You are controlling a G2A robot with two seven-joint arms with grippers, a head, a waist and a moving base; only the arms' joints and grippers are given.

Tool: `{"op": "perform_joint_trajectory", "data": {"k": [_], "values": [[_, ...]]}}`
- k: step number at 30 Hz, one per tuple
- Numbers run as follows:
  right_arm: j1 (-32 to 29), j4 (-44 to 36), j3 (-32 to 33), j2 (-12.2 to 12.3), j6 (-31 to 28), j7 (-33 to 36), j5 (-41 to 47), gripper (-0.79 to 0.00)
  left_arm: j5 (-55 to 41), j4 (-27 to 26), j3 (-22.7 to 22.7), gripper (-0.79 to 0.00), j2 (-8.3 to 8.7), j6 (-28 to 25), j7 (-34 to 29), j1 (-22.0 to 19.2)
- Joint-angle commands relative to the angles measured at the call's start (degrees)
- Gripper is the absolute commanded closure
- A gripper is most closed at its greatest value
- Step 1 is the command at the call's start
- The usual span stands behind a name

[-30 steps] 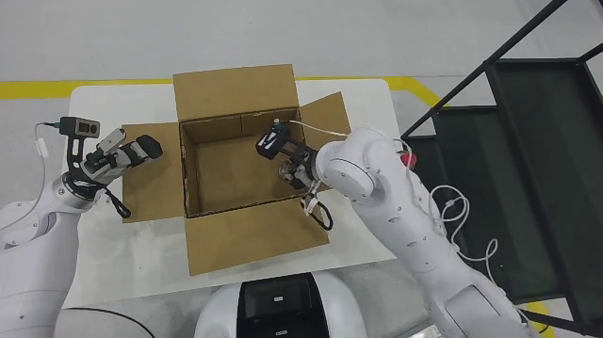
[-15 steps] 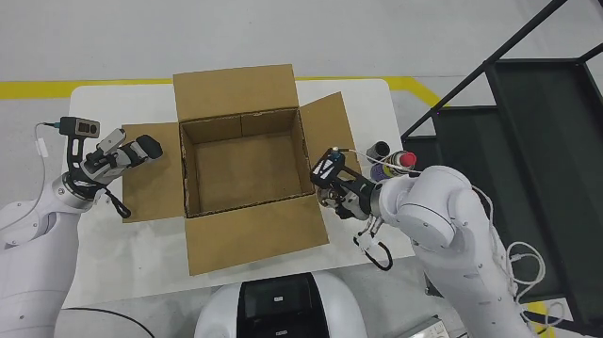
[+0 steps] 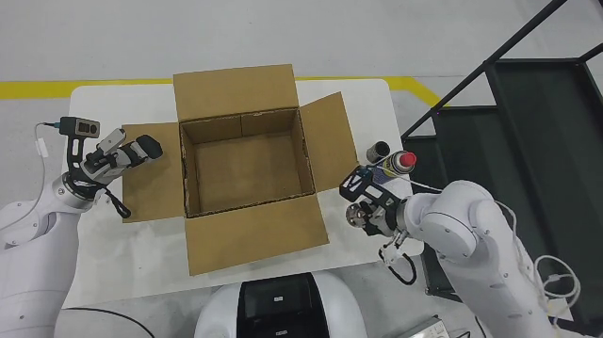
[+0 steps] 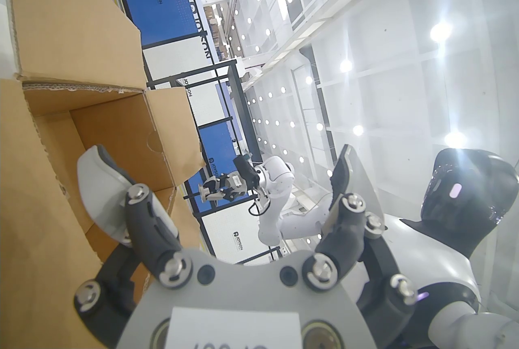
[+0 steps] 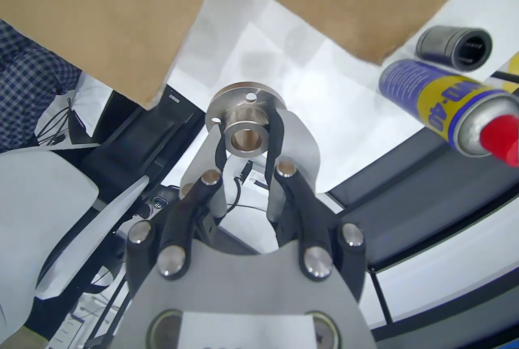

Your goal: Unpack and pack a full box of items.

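An open cardboard box (image 3: 247, 164) stands mid-table with its four flaps spread; its inside looks bare. My right gripper (image 3: 359, 212) hovers over the table's front right part, past the box's right flap, shut on a flanged metal bushing (image 5: 244, 122). Farther right stand a blue and yellow spray can (image 3: 399, 164) with a red cap, also the spray can (image 5: 442, 103), and a dark metal cylinder (image 3: 379, 152), also the cylinder (image 5: 453, 48). My left gripper (image 3: 151, 148) is held open above the box's left flap, with nothing between its fingers (image 4: 106, 172).
The white table (image 3: 122, 98) carries the box in its middle. A dark metal stair frame (image 3: 509, 121) stands close to the table's right edge. A checked sleeve (image 5: 28, 75) shows beside the table in the right wrist view.
My right gripper has come from above the box with the bushing and swung right, over the right flap, to the table's front right part. The left arm kept still.
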Motion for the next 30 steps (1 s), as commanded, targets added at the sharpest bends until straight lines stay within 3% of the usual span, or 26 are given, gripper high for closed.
{"op": "perform_joint_trajectory", "data": {"k": [1,11,26,30], "values": [[0.20,0.48,0.07,0.80,0.01,0.00,0.59,0.000,0.00,0.00,0.00,-0.785,0.00,0.00,0.00,0.00],[0.88,8.19,0.16,2.70,-0.21,-0.39,1.57,0.000,0.00,0.00,0.00,-0.785,0.00,0.00,0.00,0.00],[1.01,21.27,-2.79,2.86,-5.06,-15.80,-0.87,0.000,0.00,0.00,0.00,-0.785,0.00,0.00,0.00,0.00],[1.01,21.27,-2.79,2.86,-5.06,-15.80,-0.87,0.000,0.00,0.00,0.00,-0.785,0.00,0.00,0.00,0.00]]}}
